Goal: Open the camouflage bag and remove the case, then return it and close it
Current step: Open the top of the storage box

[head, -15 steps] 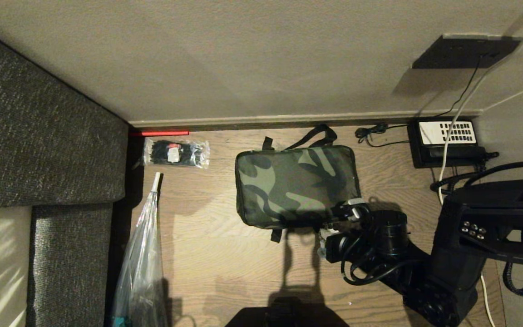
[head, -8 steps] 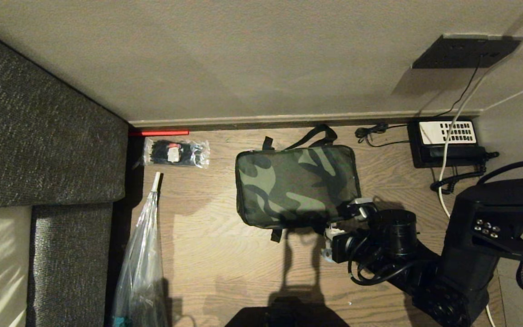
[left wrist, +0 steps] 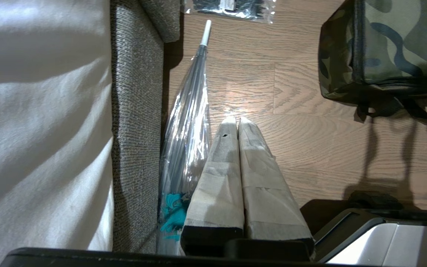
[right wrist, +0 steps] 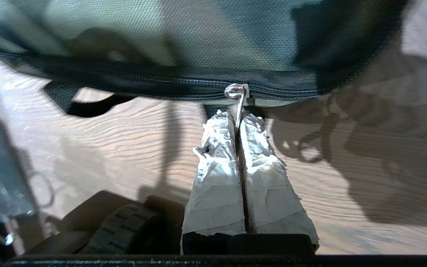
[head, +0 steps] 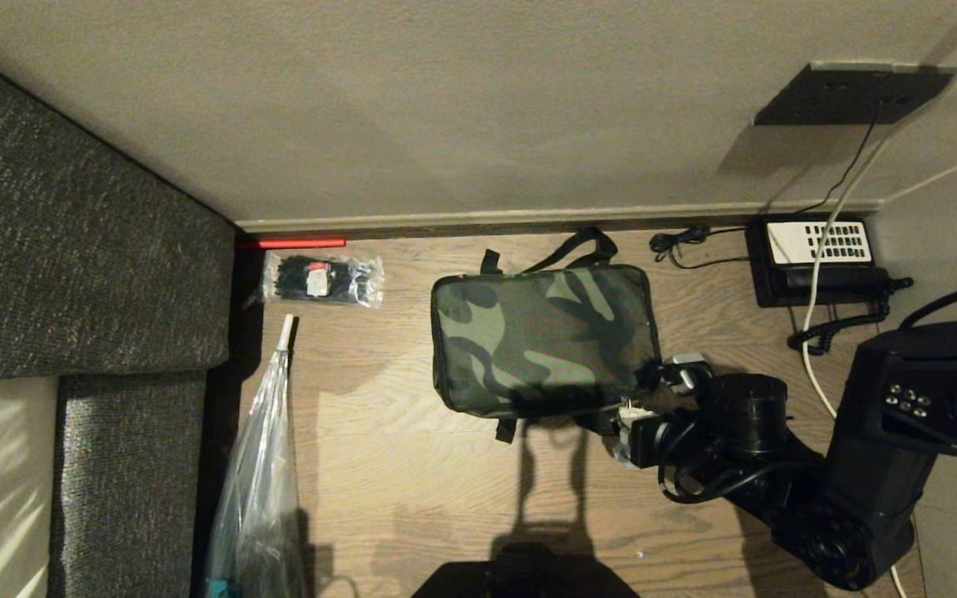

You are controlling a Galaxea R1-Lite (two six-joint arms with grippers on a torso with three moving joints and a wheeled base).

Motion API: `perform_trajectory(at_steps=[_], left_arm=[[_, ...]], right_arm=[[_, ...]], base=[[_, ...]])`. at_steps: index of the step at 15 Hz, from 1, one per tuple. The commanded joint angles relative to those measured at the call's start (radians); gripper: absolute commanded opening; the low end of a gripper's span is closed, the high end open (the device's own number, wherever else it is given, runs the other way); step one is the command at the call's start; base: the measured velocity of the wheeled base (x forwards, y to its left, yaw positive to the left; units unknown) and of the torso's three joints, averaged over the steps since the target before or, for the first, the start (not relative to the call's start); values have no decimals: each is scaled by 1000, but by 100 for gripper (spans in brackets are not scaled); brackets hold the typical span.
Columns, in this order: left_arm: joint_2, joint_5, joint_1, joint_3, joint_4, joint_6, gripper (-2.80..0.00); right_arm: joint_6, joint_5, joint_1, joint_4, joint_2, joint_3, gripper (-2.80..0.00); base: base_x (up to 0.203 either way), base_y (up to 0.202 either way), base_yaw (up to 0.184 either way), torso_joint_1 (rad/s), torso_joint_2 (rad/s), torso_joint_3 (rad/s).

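Observation:
The camouflage bag (head: 541, 336) lies flat on the wooden floor with its lid down, its black straps at the far and near sides. My right gripper (head: 640, 397) is at the bag's near right corner. In the right wrist view this gripper (right wrist: 238, 116) is shut on the metal zipper pull (right wrist: 238, 102), which hangs from the black zipper along the side of the bag (right wrist: 198, 37). My left gripper (left wrist: 237, 120) is shut on nothing, parked above the floor to the left of the bag (left wrist: 402, 40). The case is hidden.
A grey sofa (head: 71, 249) fills the left side, with a clear folded umbrella (head: 258, 465) beside it. A clear packet of black items (head: 321, 280) and a red stick (head: 292, 243) lie by the wall. A black telephone (head: 815, 257) with cables sits at the back right.
My right gripper has slid to the right along the bag's near edge toward its right corner, still shut on the zipper pull. The bag and the left arm have stayed in place.

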Motion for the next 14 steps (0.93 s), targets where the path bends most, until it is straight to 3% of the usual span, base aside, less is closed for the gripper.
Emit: perform_trajectory(at_steps=[1,14], left_arm=[[-2,0,0,3,0,-1,-280],[-2,0,0,3,0,-1,-280]], right_arm=[[0,-2,-30,-7,-1,0,-280],[-44,-1,-121,-10,-27,8,-280]], base=[[0,0,0,0,0,0],[0,0,0,0,0,0]])
